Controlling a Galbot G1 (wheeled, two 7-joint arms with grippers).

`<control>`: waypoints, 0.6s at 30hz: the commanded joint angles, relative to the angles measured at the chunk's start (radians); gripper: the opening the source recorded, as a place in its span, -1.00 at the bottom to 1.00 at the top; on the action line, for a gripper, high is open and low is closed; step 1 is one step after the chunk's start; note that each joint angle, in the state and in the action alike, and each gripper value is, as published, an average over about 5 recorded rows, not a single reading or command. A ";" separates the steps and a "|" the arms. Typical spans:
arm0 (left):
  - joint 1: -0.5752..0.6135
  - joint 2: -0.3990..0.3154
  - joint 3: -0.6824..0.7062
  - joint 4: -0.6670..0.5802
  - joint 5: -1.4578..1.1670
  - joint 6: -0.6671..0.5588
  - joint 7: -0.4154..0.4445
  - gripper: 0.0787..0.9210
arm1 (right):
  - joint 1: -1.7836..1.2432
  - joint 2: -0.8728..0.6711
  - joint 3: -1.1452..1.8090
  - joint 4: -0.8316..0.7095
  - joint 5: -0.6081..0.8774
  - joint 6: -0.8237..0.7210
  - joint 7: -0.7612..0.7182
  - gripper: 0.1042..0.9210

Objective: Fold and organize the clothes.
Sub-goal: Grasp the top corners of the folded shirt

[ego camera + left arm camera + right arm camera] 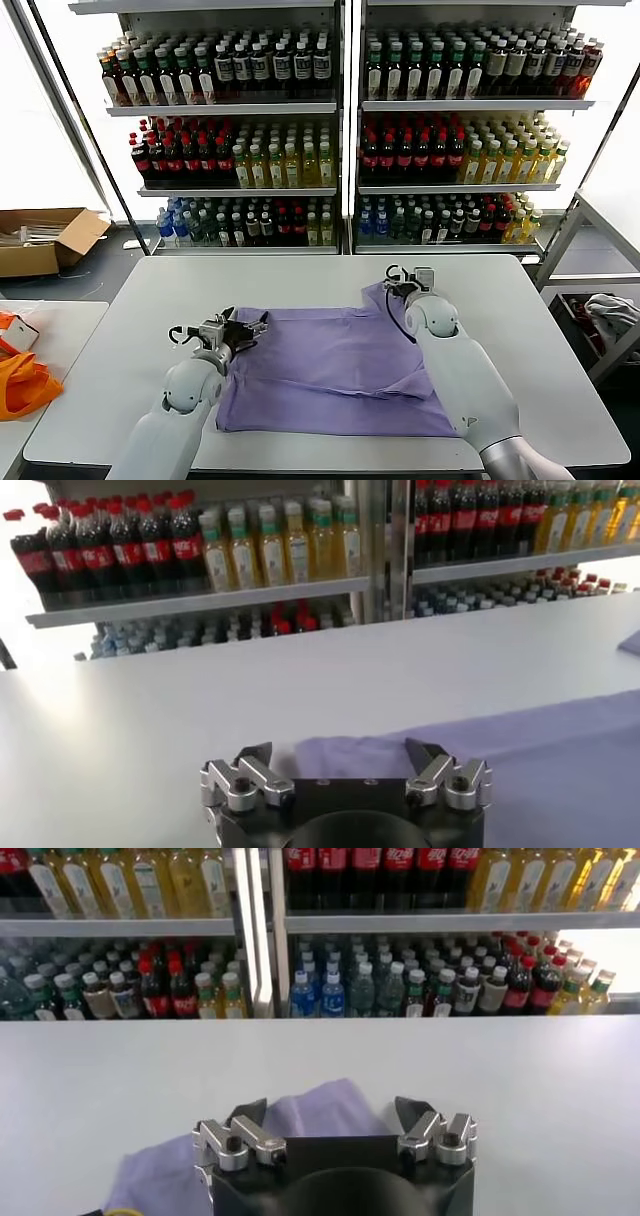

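The lavender-purple T-shirt [330, 365] lies spread on the white table [130, 310], plain side up, with a fold along its right part. My left gripper [250, 325] is open just above the shirt's far left corner; in the left wrist view [340, 748] the shirt's edge [560, 750] lies between and beyond the open jaws. My right gripper [400, 282] is open at the shirt's far right corner; in the right wrist view [330, 1106] a raised bit of purple cloth [310, 1113] sits between the jaws. Neither gripper holds anything.
Drink shelves [350, 130] stand behind the table. An orange cloth bag [25, 385] lies on a side table at the left, with a cardboard box [45, 240] behind it. A grey-white cloth bundle [610, 315] sits at the right.
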 commanded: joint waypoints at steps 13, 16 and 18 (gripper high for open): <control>0.004 -0.001 0.002 -0.002 -0.124 0.037 -0.023 -0.02 | -0.030 0.004 0.007 0.015 -0.003 0.000 0.013 0.45; 0.007 -0.002 0.006 -0.006 -0.122 0.037 -0.020 -0.23 | -0.041 0.001 0.009 0.021 -0.003 0.002 0.015 0.24; 0.008 -0.003 0.008 -0.006 -0.121 0.036 -0.018 -0.35 | -0.047 -0.002 0.011 0.025 -0.003 0.004 0.017 0.11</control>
